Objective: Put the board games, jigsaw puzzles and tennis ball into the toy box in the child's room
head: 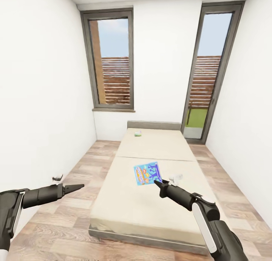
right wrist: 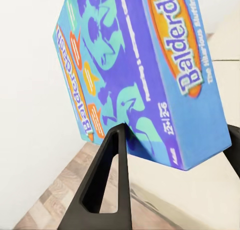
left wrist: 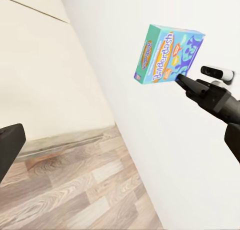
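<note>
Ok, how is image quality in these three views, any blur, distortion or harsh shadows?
Head view: wide-angle, walls and window frames splay outward, flat even light, the blue-and-orange printed game box small but sharp. Left wrist view: box title readable. Right wrist view: box very close, print slightly soft; black finger casts a dark shadow on the box.

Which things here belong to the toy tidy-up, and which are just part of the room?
Job:
- blue game, held off the bed by the right pincer
- pale green game, lying at the far end of the bed

Room only:
- window
- glass door
- plank floor
- left pincer, holding nothing
</note>
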